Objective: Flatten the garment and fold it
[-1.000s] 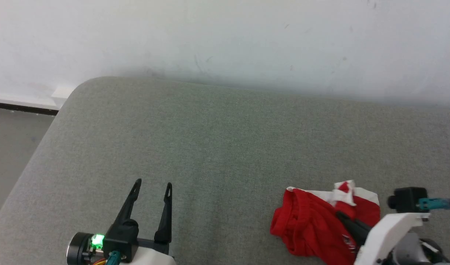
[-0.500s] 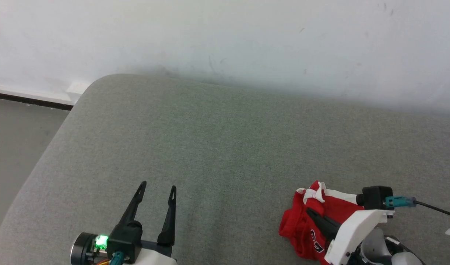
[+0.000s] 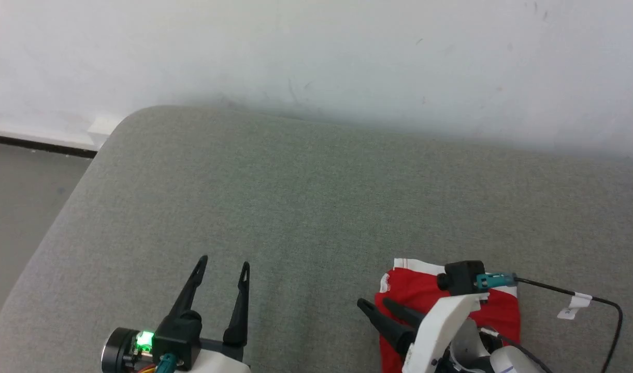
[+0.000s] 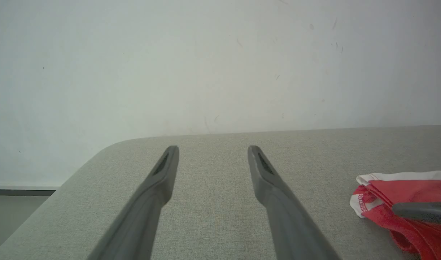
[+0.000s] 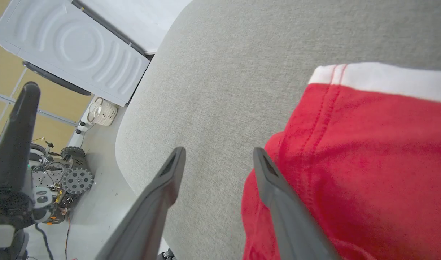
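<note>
Garment point(image 3: 409, 290) crumpled on cushion point(image 3: 296, 207); right gripper point(image 3: 376, 304) spread (straddling its edge).

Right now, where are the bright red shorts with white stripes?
Head view, lower right: the red shorts lie on the grey cushion under the right gripper.

A robotics lab or test room — a bare, scuffed white wall point(image 3: 316, 52) behind a grey fabric-covered pad point(image 3: 316, 207), toothed grey machine wheels point(image 5: 78, 179) on the pale floor point(image 5: 97, 209), a ribbed white panel point(image 5: 79, 54) nearby.
</note>
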